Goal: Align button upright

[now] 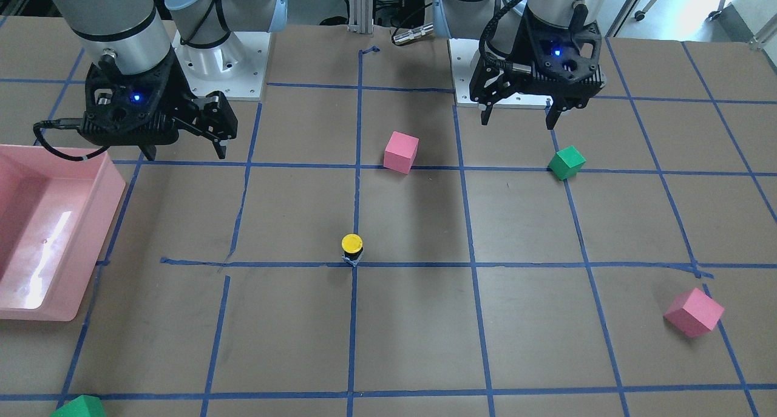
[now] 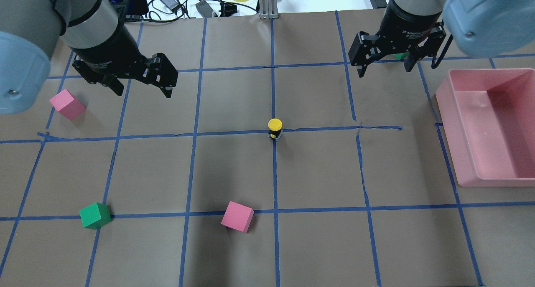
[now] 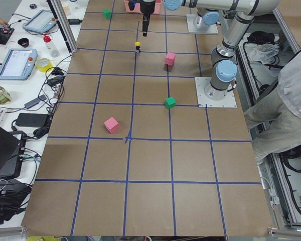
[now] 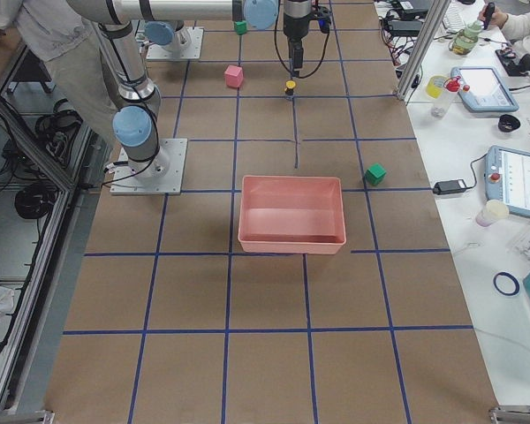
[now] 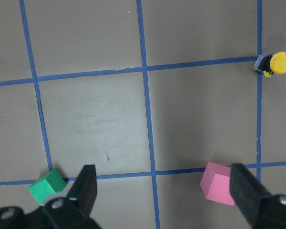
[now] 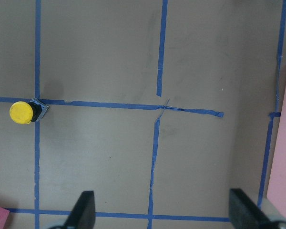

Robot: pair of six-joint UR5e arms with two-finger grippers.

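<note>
While the yellow-capped push-button (image 2: pixel 274 128) stands upright at mid-frame on the desk (image 2: pixel 234 170), the left pincer (image 2: pixel 144 92) and right pincer (image 2: pixel 383 72) hang wide open, holding nothing.

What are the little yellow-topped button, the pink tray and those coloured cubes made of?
Button: probably smooth plastic cap, black base with a silvery, perhaps metal, part. Pink tray: glossy plastic, judging by the glare on its floor. Cubes: matte, no shine, maybe foam or painted wood.

Button (image 1: pixel 352 244) yellow cap, black collar; table (image 1: pixel 413 332) brown, blue tape grid (image 1: pixel 546 264); pink cube (image 1: pixel 401 152); green cube (image 1: pixel 566 162); tray (image 1: pixel 36 223) pink
</note>
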